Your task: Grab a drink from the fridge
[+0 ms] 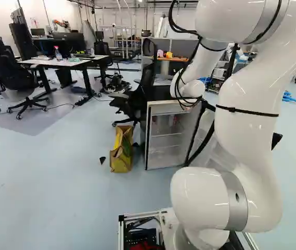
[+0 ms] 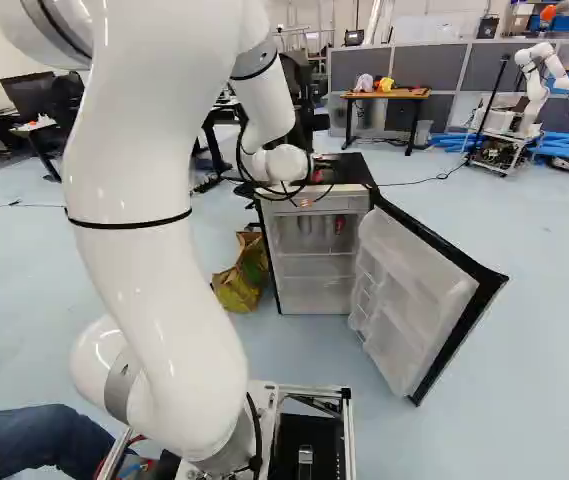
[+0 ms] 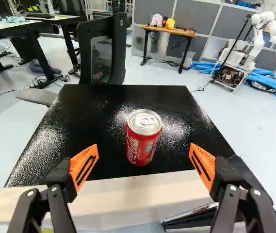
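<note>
A red drink can (image 3: 143,138) stands upright on the black top of the fridge (image 3: 91,116), near the front edge and about midway between the left and right edges. The tool (image 2: 304,200) is at the front of the fridge, its fingers spread wide apart. In the wrist view the can stands ahead of the tool (image 3: 144,158), in line with the gap; the orange pads (image 3: 84,166) face each other across that gap and neither touches the can. A pale strip (image 3: 128,194) runs along the front edge of the fridge top.

The fridge door (image 2: 414,300) is swung open off the right front corner, showing its white inner racks. Inside the fridge are shelves, with a small red item (image 2: 339,224) in the upper part. A yellow bag (image 1: 120,151) sits on the floor just beside the fridge's left side.

Beyond the fridge top's back edge rises a black chair (image 3: 119,46). Farther off, a light-topped desk (image 1: 67,63) stands at the left of the left base view. A wooden desk (image 3: 174,32) with a yellow item (image 3: 170,24) on it stands before grey partitions (image 3: 205,18). Right of that is another robot (image 3: 258,41) on a wheeled cart, with blue hoses (image 3: 266,80) around it.
</note>
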